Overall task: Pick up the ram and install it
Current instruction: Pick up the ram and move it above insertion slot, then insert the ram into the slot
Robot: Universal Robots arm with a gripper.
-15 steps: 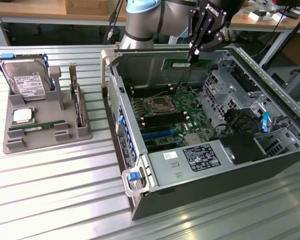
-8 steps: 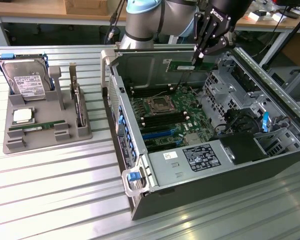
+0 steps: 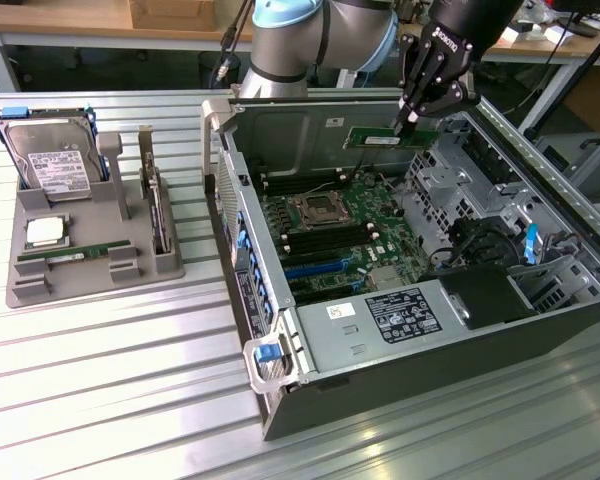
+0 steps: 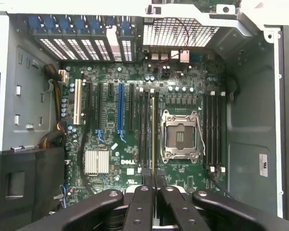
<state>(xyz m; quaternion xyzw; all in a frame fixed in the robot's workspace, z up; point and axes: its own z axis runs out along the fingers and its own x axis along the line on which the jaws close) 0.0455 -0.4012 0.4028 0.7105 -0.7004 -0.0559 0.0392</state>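
Observation:
The ram (image 3: 388, 137) is a narrow green strip with a whitish label. It hangs level above the open computer case (image 3: 280, 400), over the far end of the motherboard (image 3: 330, 230). My gripper (image 3: 410, 120) is shut on its top edge near its middle, a little toward the exterior view's right. In the wrist view the ram (image 4: 153, 139) appears edge-on as a thin line coming out from between my black fingers (image 4: 140, 207). There my gripper (image 4: 154, 185) is over the dark memory slots (image 4: 144, 130) beside the empty processor socket (image 4: 180, 137).
A grey tray (image 3: 170, 268) at the exterior view's left holds a hard drive (image 3: 48, 160), a silver processor chip (image 3: 45, 232), another green strip (image 3: 75, 255) and an upright card (image 3: 158, 215). The case has tall metal walls, a power supply (image 3: 405, 318) and drive cages (image 3: 500, 190).

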